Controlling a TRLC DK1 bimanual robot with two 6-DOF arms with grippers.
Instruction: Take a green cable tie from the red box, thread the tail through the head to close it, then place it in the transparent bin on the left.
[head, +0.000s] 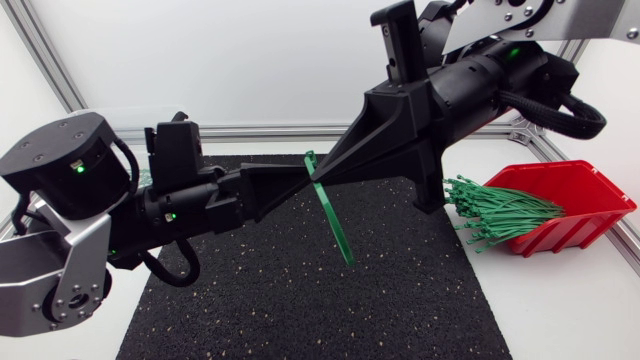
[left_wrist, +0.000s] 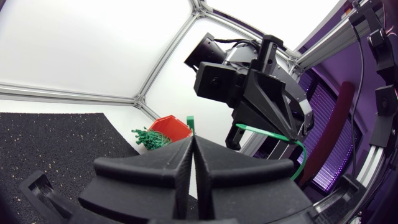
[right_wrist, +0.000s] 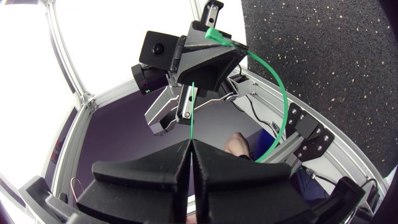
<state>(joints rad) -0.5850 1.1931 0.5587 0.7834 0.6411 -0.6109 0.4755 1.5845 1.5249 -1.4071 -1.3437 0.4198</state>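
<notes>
My two grippers meet tip to tip above the black mat, each shut on one end of a single green cable tie. The left gripper pinches it just below the head, which sticks up past its fingertips. The right gripper pinches the thin tail, and the tail's end pokes out beyond the closed fingers. Between the two grips the strap bows out in a long loop. The red box sits at the right with a bundle of green ties spilling from its open front.
A black speckled mat covers the table's middle, under both arms. Aluminium frame rails run along the back and sides. The left arm's bulky base joint fills the left side.
</notes>
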